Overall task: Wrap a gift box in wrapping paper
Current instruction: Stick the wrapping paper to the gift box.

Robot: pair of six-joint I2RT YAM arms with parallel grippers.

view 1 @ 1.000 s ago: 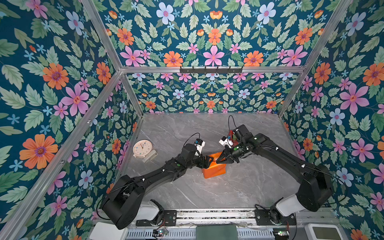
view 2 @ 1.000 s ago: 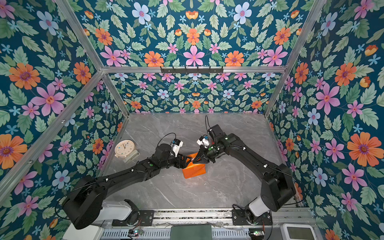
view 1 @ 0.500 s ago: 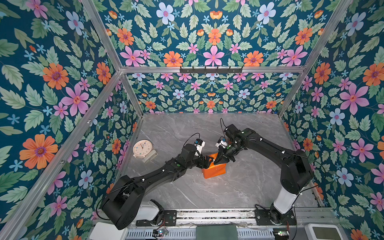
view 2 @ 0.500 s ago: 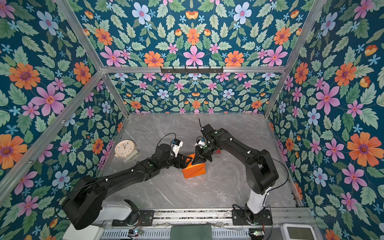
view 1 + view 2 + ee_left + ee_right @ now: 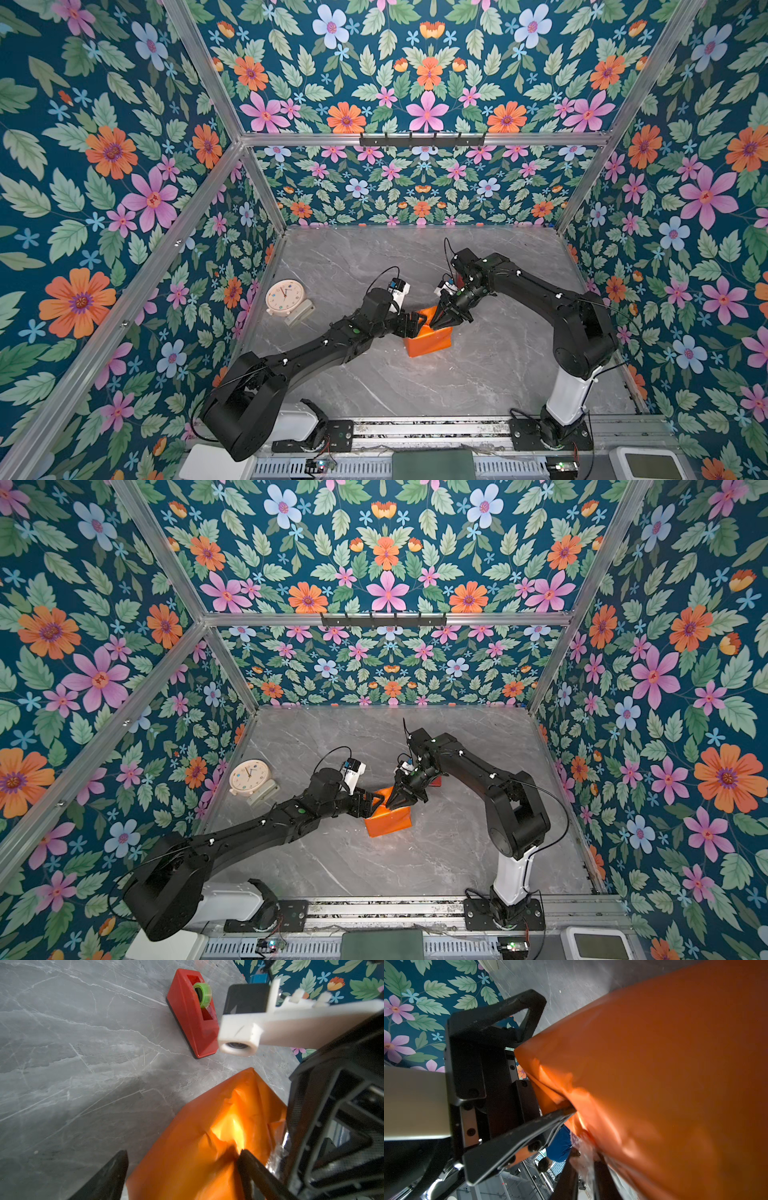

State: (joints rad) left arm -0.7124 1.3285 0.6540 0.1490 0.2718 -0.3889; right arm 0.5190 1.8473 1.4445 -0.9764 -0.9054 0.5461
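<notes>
Over the last second the right arm lowers its gripper a little over the parcel. The right gripper [image 5: 441, 322] now touches the top fold of the wrapping paper [image 5: 430, 343]. The jaws are near together; grip unclear. What looks like clear tape [image 5: 277, 1154] glints there. The left gripper [image 5: 417, 323] stays spread around the parcel's end. The gift box is fully covered, mid-table. Judgement: sealing stage.

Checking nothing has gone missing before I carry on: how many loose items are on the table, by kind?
Orange wrapping-paper parcel: 1
Red tape dispenser: 1
Cream analog clock: 1
Total: 3
</notes>
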